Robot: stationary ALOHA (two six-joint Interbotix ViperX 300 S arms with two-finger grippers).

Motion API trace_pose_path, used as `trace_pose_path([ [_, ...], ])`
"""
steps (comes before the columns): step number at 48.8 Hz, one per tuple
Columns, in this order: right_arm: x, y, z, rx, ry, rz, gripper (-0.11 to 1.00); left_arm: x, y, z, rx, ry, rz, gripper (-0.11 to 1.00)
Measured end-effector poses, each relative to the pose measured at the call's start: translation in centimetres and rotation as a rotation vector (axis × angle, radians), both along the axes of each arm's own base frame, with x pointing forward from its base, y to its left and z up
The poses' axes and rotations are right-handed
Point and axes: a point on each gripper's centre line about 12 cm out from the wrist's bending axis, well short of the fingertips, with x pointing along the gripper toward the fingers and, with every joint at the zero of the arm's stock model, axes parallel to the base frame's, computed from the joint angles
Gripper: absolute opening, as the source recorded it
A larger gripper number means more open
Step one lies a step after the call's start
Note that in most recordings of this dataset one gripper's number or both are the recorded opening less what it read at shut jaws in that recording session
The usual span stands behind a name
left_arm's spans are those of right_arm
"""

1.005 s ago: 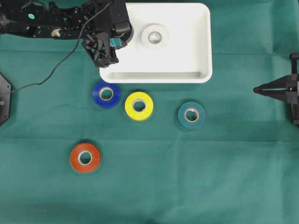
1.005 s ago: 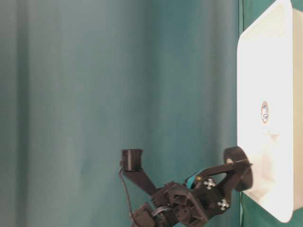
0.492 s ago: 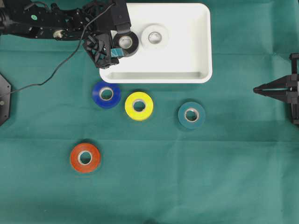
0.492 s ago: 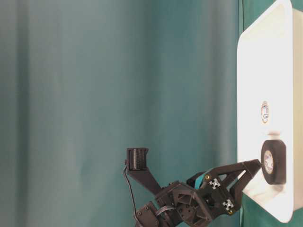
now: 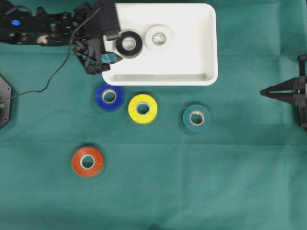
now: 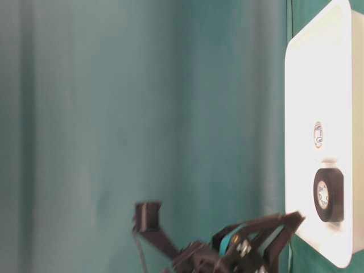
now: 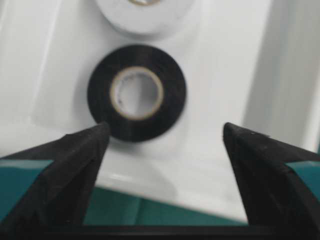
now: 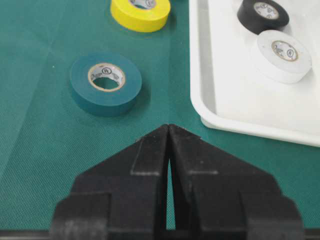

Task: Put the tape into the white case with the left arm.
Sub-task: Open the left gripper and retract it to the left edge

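Now the black tape [image 5: 128,43] lies flat inside the white case [image 5: 192,76], in its upper left part, just beside a white tape [image 5: 159,37] that sits to its right in the overhead view. The left gripper [image 5: 109,46] is at the case's left rim, upper left of the frame, its teal-banded fingers spread wide and holding nothing; the wrist view shows both fingers [image 7: 75,165] apart from the black tape [image 7: 136,92], which rests on the case floor between and beyond them. On the green cloth [image 5: 216,182] below the case lie a blue tape [image 5: 109,97], a yellow tape [image 5: 142,109] just right of it, and a teal tape [image 5: 196,118] further right, with an orange tape [image 5: 87,162] well apart at lower left. The right gripper [image 5: 265,92] sits at the right edge of the frame, its fingers pressed together and empty, pointing toward the teal tape [image 8: 105,83].
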Motion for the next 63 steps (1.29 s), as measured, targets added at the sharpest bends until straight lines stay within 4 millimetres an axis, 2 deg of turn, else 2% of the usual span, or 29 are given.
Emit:
trace_pose_path([
  [19,0.0,0.0,0.0,0.001,-0.002,0.000,-0.09,-4.8,-3.3,1.8,0.016,-0.061,-0.041,0.92],
  [36,0.0,0.0,-0.1,0.001,0.000,0.000,-0.09,-8.8,-6.4,2.2,0.030,-0.118,-0.112,0.92],
  [51,0.0,0.0,-0.1,0.001,-0.002,0.000,-0.09,-12.3,-7.8,2.2,0.038,-0.187,-0.125,0.92],
  [63,0.0,0.0,-0.1,0.001,-0.002,0.000,-0.10,-13.6,-8.1,2.6,0.052,-0.244,-0.124,0.92],
])
